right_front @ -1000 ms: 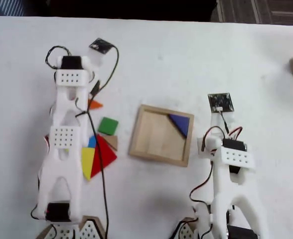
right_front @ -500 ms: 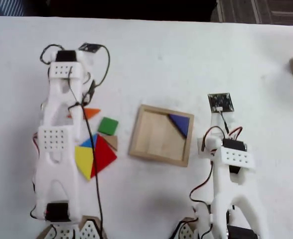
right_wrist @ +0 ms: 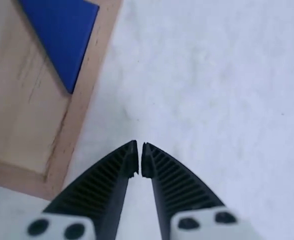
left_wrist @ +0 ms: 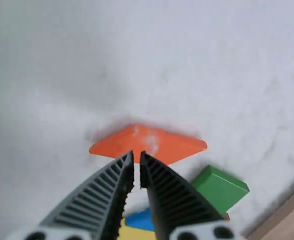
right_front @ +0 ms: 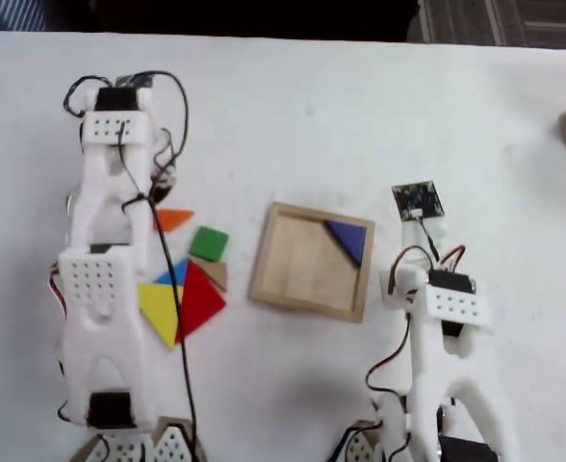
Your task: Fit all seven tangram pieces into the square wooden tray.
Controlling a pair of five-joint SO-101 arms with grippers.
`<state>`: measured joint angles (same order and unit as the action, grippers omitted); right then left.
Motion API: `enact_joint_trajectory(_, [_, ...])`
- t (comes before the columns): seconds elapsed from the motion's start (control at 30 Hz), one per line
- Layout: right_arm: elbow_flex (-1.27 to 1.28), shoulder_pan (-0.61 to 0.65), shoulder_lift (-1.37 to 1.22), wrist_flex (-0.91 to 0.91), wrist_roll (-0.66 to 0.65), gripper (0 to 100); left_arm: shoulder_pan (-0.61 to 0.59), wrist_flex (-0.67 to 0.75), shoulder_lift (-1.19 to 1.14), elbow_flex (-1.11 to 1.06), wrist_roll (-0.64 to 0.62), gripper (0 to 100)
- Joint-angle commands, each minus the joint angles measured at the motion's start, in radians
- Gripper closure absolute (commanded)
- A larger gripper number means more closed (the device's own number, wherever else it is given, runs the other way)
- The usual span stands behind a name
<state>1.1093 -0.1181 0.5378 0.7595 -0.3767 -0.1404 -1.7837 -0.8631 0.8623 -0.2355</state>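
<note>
1. L gripper [left_wrist: 136, 157]: fingers all but closed, a thin slit between the ribbed pads, nothing held. Tips sit at the near edge of the orange triangle [left_wrist: 149, 143]; can't tell if they touch it.
2. R gripper [right_wrist: 139, 150]: same state, pads nearly together w/ a hairline gap, nothing held. It hangs over bare table [right_wrist: 222, 75], just beside the tray rim [right_wrist: 81, 105], outside the tray.
3. Writing: no print on any piece or on the tray can be made out.
4. L wrist view adds depth: the green square [left_wrist: 219, 187] shows its side face and lies just nearer than the orange triangle. A light-blue piece [left_wrist: 138, 220] and a bit of yellow [left_wrist: 129, 231] peek out behind the fingers, and a tray corner [left_wrist: 287, 220] is at the frame's edge.
5. R wrist view shows the dark-blue triangle [right_wrist: 62, 30] flat on the tray floor, tight against the rim.
6. High view gives the layout. The wooden tray [right_front: 304, 306] is around mid-table, slightly turned, w/ the dark-blue triangle [right_front: 348, 238] in its far right corner.
7. Other six pieces lie loose on the table [right_front: 312, 115], left of the tray and beside the L arm [right_front: 105, 241]: orange triangle [right_front: 174, 218] farthest from the near edge, then the green square [right_front: 209, 243], then a tan piece [right_front: 216, 275].
8. Light-blue piece [right_front: 174, 275], red triangle [right_front: 203, 296] and yellow triangle [right_front: 160, 308] touch in one cluster, nearest the near edge.
</note>
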Motion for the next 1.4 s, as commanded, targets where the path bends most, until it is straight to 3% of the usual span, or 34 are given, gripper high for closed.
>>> enact_joint_trajectory(0.0, [-0.005,0.010,0.028,-0.027,-0.012,97.7,0.022,0.000,0.185,-0.075,-0.023,93])
enact_joint_trajectory(0.13, [-0.002,0.010,0.028,-0.044,-0.014,97.7,0.051,0.052,0.315,-0.245,-0.029,92])
enact_joint_trajectory(0.33, [0.005,0.010,0.027,-0.045,-0.031,97.7,0.054,0.256,0.521,-0.626,-0.043,92])
enact_joint_trajectory(0.67, [0.025,0.047,0.027,-0.050,-0.068,97.7,0.051,0.582,0.848,-1.128,-0.367,73])
enact_joint_trajectory(0.87, [0.025,0.048,0.028,-0.045,-0.069,97.7,0.048,0.644,0.745,-1.160,-0.379,72])
enact_joint_trajectory(1.07, [0.025,0.050,0.028,-0.045,-0.069,97.7,-0.028,0.578,0.567,-0.984,-0.446,72])
enact_joint_trajectory(1.37, [0.025,0.065,0.028,-0.042,-0.071,97.7,-0.048,0.617,0.542,-0.944,-0.450,72])
